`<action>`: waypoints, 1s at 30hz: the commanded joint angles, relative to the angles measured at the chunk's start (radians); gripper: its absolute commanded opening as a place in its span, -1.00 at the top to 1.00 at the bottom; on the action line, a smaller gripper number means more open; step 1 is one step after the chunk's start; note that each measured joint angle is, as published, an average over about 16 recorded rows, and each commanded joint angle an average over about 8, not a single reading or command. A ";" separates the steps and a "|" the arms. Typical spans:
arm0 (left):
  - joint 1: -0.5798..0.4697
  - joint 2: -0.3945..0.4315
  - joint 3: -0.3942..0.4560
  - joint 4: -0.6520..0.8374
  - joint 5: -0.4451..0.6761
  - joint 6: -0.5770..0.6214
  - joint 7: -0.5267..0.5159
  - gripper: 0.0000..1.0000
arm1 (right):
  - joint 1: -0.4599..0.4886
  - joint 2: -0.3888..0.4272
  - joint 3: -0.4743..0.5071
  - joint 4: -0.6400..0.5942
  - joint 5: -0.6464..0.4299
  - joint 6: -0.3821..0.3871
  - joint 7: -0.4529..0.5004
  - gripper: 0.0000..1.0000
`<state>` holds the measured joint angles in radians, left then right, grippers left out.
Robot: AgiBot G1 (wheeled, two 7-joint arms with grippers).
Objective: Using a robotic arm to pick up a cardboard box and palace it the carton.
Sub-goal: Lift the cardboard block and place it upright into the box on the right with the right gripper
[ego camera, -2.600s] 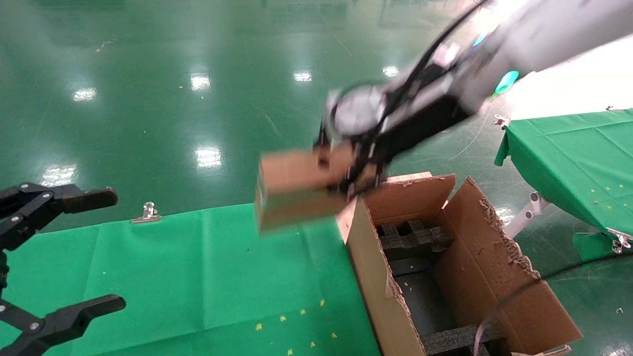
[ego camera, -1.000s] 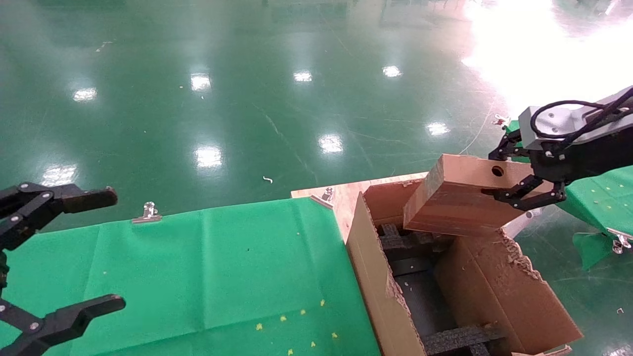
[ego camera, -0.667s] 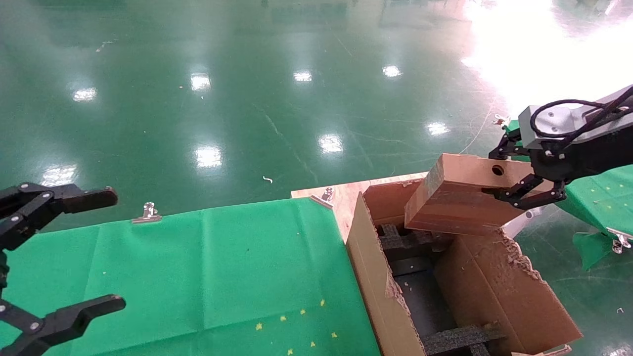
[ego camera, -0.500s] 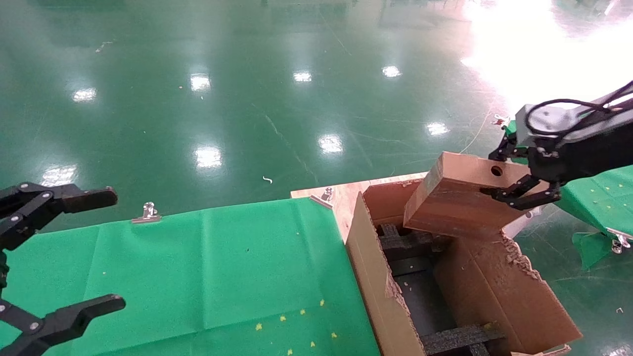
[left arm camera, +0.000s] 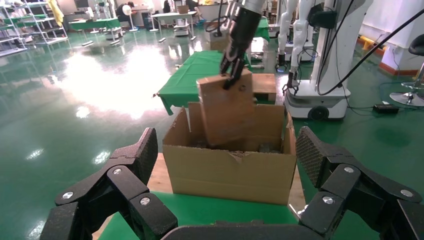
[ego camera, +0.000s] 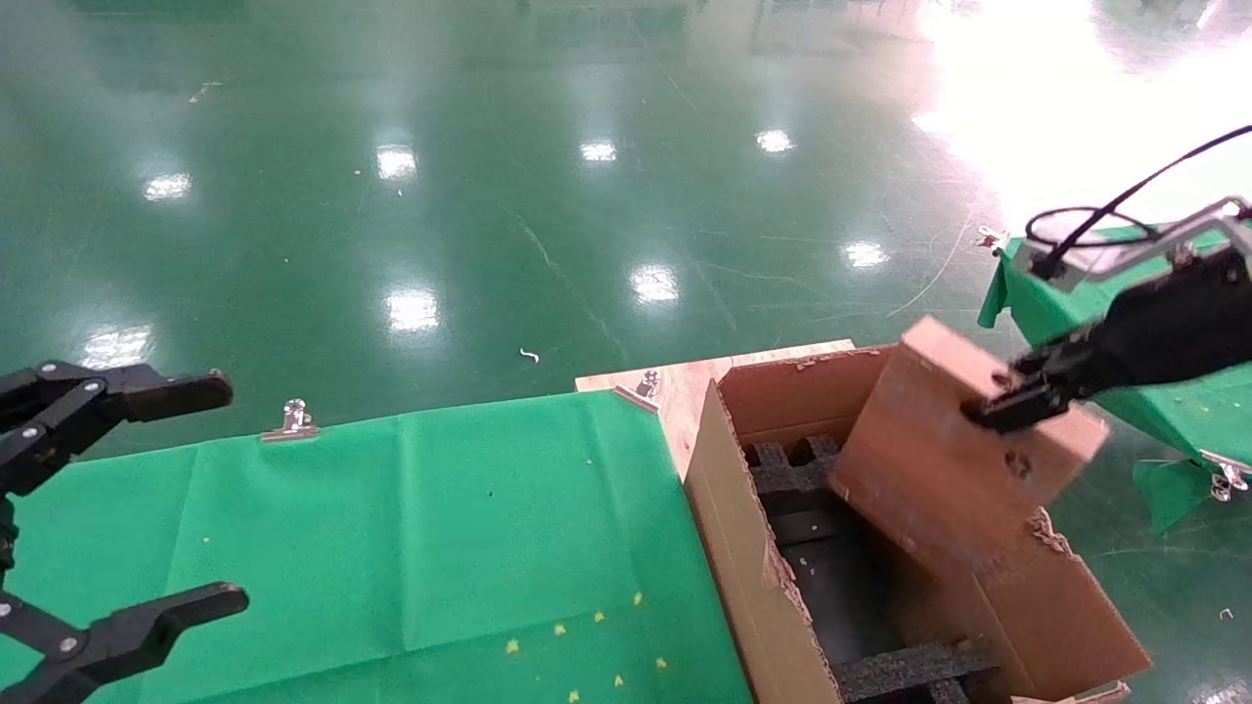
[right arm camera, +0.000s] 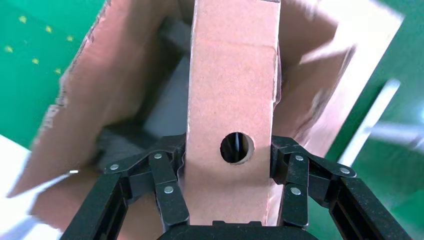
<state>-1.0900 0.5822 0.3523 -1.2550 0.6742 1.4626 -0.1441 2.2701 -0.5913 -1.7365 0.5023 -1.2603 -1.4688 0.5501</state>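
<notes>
We have the cardboard box (ego camera: 954, 440) clamped in the right gripper (ego camera: 1017, 399), whose 2 fingers (right arm camera: 167, 192) press on opposite broad faces of its upper end, near the round hole. The box hangs tilted, its long axis sloping down from the gripper into the carton (ego camera: 743, 548), so the free lower end points toward the black foam inserts (ego camera: 812, 479) while the held end stands above the torn rim. In the left wrist view the box stands steeply in the carton's mouth, its lower part already behind the front wall. We judge that what matters next is this slant: the lower end lies ahead of and below the gripper, so lowering along that axis should seat it. The left gripper (ego camera: 98, 508) is parked with jaws apart over the green cloth (ego camera: 421, 528), well apart from the carton, so the right arm is the nearer 1.
</notes>
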 commanded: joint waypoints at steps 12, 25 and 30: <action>0.000 0.000 0.000 0.000 0.000 0.000 0.000 -1.00 | -0.002 0.048 -0.052 0.148 -0.057 0.003 0.387 1.00; 0.000 0.000 0.000 0.000 0.000 0.000 0.000 -1.00 | -0.009 0.049 -0.050 0.143 -0.057 0.033 0.421 1.00; 0.000 0.000 0.000 0.000 0.000 0.000 0.000 -1.00 | -0.021 0.074 -0.051 0.198 -0.065 0.096 0.508 1.00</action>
<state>-1.0899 0.5821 0.3523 -1.2546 0.6743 1.4623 -0.1439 2.2530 -0.5055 -1.7881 0.7281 -1.3324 -1.3672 1.0662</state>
